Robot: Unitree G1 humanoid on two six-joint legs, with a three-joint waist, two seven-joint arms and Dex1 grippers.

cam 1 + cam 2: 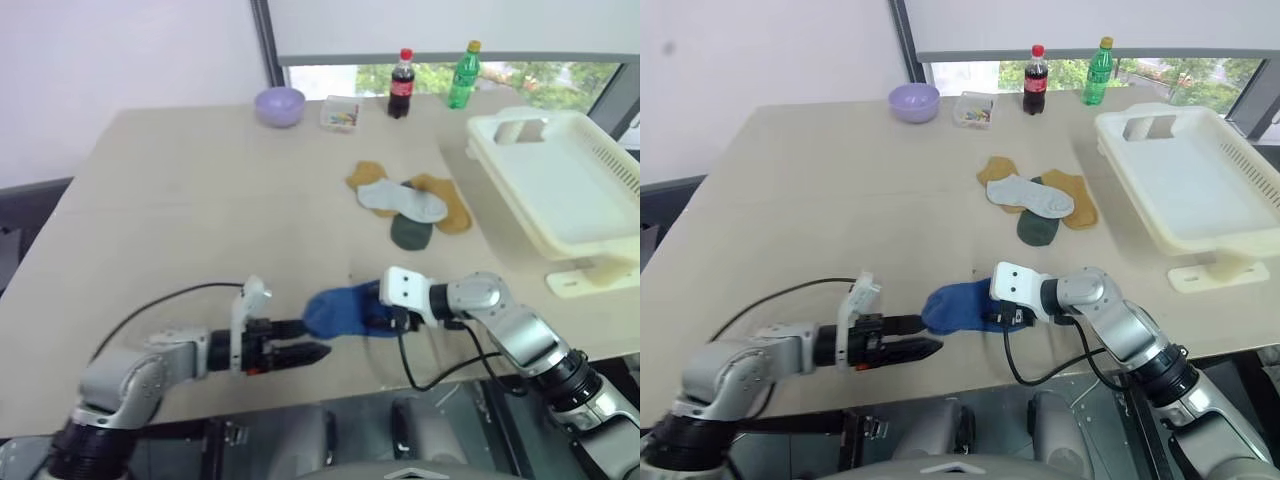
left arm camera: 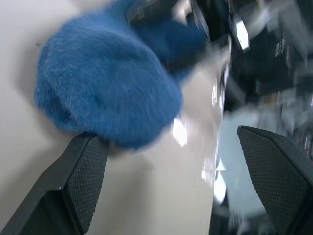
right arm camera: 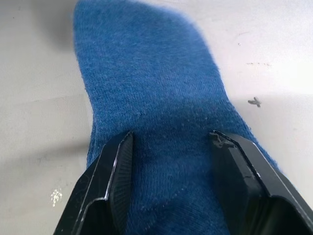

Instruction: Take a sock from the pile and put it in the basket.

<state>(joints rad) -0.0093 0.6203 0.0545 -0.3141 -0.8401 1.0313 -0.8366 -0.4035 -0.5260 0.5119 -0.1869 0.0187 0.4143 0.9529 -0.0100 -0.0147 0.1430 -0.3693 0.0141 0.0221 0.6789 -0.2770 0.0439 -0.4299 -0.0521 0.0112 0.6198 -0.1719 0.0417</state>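
Note:
A royal-blue sock [image 1: 340, 308] lies on the beige table near its front edge. My right gripper [image 3: 172, 134] is open over one end of it, a finger [image 3: 115, 181] pressed into the fabric on each side. My left gripper [image 1: 315, 338] comes in level from the left and stands open, its fingers [image 2: 83, 181] spread wide beside the sock's rounded free end. The pile [image 1: 410, 205] of mustard-yellow, light grey and dark green socks lies farther back at centre right. The cream-white basket [image 1: 565, 190] stands at the right edge, beyond my right arm.
A lilac bowl [image 1: 280, 105], a small clear box [image 1: 341, 114], a cola bottle [image 1: 401, 83] and a green bottle [image 1: 463, 74] line the table's far edge. Black cables trail from both wrists over the front edge.

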